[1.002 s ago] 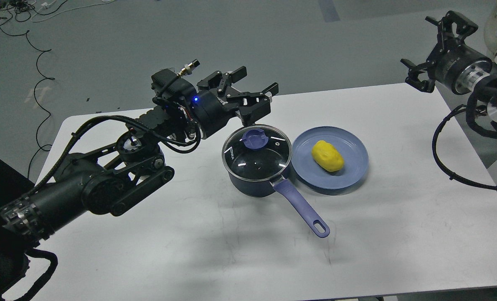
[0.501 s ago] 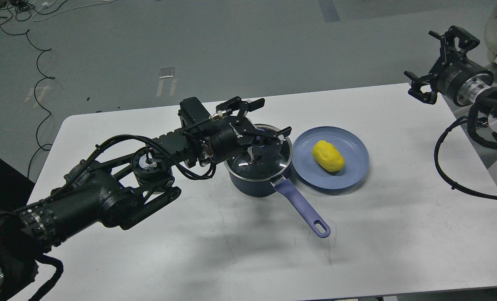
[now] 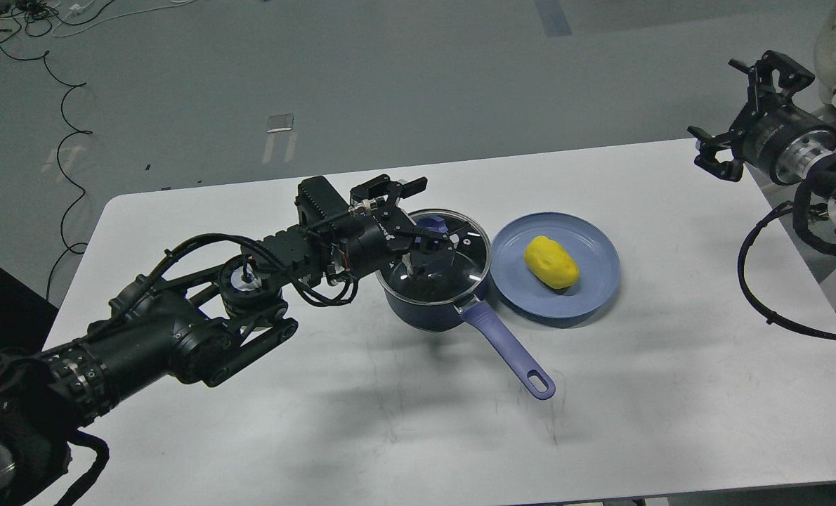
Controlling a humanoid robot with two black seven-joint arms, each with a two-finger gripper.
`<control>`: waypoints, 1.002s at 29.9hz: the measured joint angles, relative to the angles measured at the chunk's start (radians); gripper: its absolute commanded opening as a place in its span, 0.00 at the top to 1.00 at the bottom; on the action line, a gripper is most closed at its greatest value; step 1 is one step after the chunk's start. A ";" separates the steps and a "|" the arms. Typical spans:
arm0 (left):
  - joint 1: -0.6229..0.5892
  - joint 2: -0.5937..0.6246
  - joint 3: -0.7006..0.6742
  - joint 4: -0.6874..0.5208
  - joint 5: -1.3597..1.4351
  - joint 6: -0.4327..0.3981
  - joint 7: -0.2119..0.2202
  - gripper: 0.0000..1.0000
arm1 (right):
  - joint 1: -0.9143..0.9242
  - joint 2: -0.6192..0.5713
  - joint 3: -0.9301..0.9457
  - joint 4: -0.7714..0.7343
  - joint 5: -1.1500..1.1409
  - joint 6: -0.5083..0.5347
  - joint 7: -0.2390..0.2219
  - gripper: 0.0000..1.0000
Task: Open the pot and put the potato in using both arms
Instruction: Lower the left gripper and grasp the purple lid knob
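Note:
A dark blue pot [image 3: 418, 313] with a purple handle [image 3: 509, 351] stands mid-table. Its glass lid [image 3: 453, 267] is on, and the purple knob [image 3: 434, 225] is partly hidden by my left gripper. My left gripper [image 3: 435, 214] is low over the lid, open, with its fingers on either side of the knob. A yellow potato [image 3: 551, 261] lies on a blue plate [image 3: 593, 284] just right of the pot. My right gripper [image 3: 733, 109] is open and empty, raised beyond the table's far right corner.
The white table [image 3: 390, 422] carries only the pot and the plate. The pot handle points toward the front right. Black cables [image 3: 755, 281] hang from my right arm over the table's right edge. Grey floor with cables lies beyond.
My left gripper came down from behind the pot onto the lid and now straddles the knob. My right gripper drifted slightly right and stayed open. Pot, plate and potato have not moved.

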 measured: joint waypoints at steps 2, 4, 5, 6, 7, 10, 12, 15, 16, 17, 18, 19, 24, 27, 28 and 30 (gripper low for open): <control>0.000 0.000 0.019 0.002 0.000 0.005 -0.001 0.04 | -0.001 -0.004 0.000 0.000 0.000 0.000 0.000 0.00; 0.000 0.001 0.029 0.004 -0.001 0.009 -0.001 0.04 | -0.001 -0.005 0.000 0.000 0.000 0.000 0.000 0.00; 0.000 0.001 0.032 0.006 -0.002 0.010 -0.001 0.04 | -0.001 -0.005 0.000 0.000 0.000 0.000 0.000 0.00; 0.000 0.001 0.033 0.009 -0.002 0.010 -0.001 0.04 | -0.001 -0.005 0.000 0.000 0.000 0.000 0.000 0.00; 0.000 0.001 0.034 0.011 -0.004 0.011 -0.001 0.04 | -0.001 -0.005 0.000 0.000 0.000 0.000 0.000 0.00; 0.001 0.000 0.035 0.013 -0.007 0.011 -0.002 0.04 | -0.004 -0.005 -0.001 0.000 0.000 0.000 0.000 0.00; 0.001 0.000 0.036 0.014 -0.007 0.011 -0.004 0.04 | -0.006 -0.005 -0.001 0.000 0.000 0.000 0.000 0.00; 0.002 0.001 0.036 0.015 -0.009 0.011 -0.008 0.04 | -0.008 -0.006 -0.001 0.000 0.000 0.000 0.000 0.00; 0.003 0.001 0.036 0.016 -0.009 0.011 -0.011 0.05 | -0.008 -0.007 -0.001 0.000 0.000 0.000 0.000 0.00; 0.003 0.002 0.036 0.016 -0.009 0.011 -0.014 0.05 | -0.009 -0.007 -0.001 0.000 0.000 0.000 0.000 0.00; 0.006 0.002 0.036 0.016 -0.009 0.011 -0.016 0.05 | -0.009 -0.007 -0.001 0.000 0.000 0.000 0.000 0.00; 0.009 0.002 0.036 0.017 -0.010 0.011 -0.018 0.05 | -0.009 -0.008 -0.001 0.000 0.000 0.000 0.000 0.00; 0.015 0.002 0.037 0.043 -0.012 0.011 -0.020 0.05 | -0.009 -0.014 -0.001 0.000 0.000 0.000 0.001 0.00; 0.016 0.001 0.037 0.063 -0.016 0.011 -0.021 0.05 | -0.010 -0.015 -0.002 0.001 0.000 0.000 0.001 0.00; 0.017 0.001 0.037 0.065 -0.020 0.011 -0.022 0.05 | -0.011 -0.016 -0.002 0.002 0.000 0.000 0.002 0.00; 0.020 0.001 0.038 0.068 -0.031 0.011 -0.033 0.05 | -0.012 -0.016 -0.002 0.003 0.000 0.000 0.002 0.00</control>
